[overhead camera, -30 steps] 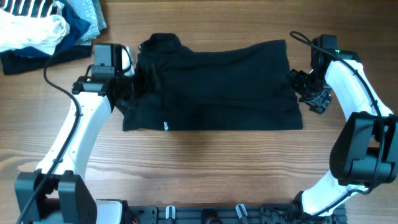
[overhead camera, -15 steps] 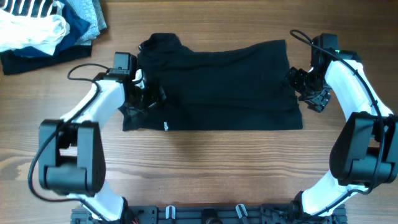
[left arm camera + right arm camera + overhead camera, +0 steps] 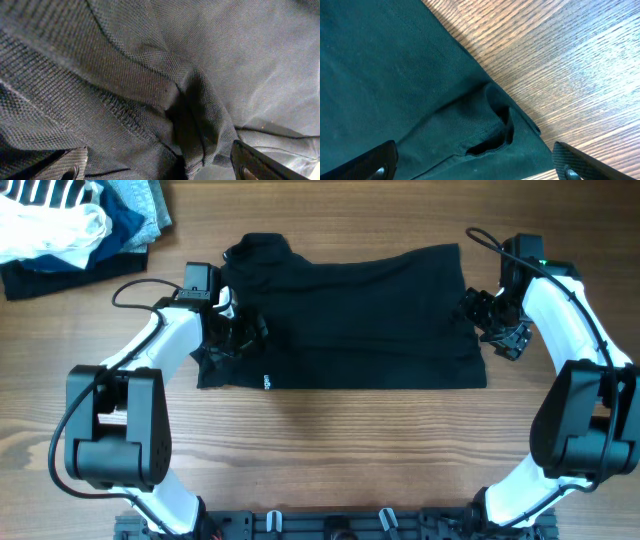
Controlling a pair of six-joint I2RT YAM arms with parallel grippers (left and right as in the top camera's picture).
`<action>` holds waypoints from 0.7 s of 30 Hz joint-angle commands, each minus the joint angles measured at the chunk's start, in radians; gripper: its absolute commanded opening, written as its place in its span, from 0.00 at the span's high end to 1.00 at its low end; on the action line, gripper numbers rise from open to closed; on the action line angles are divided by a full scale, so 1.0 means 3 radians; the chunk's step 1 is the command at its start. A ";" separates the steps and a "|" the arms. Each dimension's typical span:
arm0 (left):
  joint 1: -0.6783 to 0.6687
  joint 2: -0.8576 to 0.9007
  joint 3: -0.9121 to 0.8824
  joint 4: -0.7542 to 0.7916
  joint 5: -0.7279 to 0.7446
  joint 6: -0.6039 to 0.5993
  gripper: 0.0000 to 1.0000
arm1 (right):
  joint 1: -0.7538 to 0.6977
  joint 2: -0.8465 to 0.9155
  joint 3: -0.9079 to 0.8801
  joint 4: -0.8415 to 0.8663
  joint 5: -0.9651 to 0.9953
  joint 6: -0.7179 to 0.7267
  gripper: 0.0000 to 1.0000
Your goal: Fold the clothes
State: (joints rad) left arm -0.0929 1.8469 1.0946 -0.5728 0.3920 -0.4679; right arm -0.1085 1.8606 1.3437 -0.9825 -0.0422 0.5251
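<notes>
In the left wrist view only the tips of two fingers (image 3: 64, 164) show, in the bottom corners; cloth fills the rest, too near to see its outline. The left gripper (image 3: 238, 332) is wide open, pressed into the left end of the black shirt (image 3: 350, 315), and grips nothing. The right gripper (image 3: 488, 318) is wide open too, over the shirt's right hem, where a small fold gapes. Both arms bend inward from the sides. The shirt lies flat on the wooden table (image 3: 330, 450); its knit is a fine mesh with a ribbed band
</notes>
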 commanded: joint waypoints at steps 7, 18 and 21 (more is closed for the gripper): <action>-0.0014 -0.0098 -0.0020 0.0161 0.0089 0.0064 0.11 | -0.0008 -0.0008 0.0052 0.0008 -0.0037 -0.0034 0.01; -0.0015 -0.0081 -0.0022 0.0324 0.0074 0.0060 0.14 | -0.0006 -0.0008 0.0052 -0.0005 -0.0038 -0.0034 0.00; -0.0015 -0.0078 -0.0022 0.0318 0.0076 0.0060 0.16 | -0.0006 -0.0008 0.0052 -0.0010 -0.0039 -0.0036 0.00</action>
State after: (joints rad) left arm -0.0929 1.8400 1.0946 -0.4831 0.4030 -0.4652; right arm -0.1085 1.8606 1.3437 -0.9829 -0.0448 0.5251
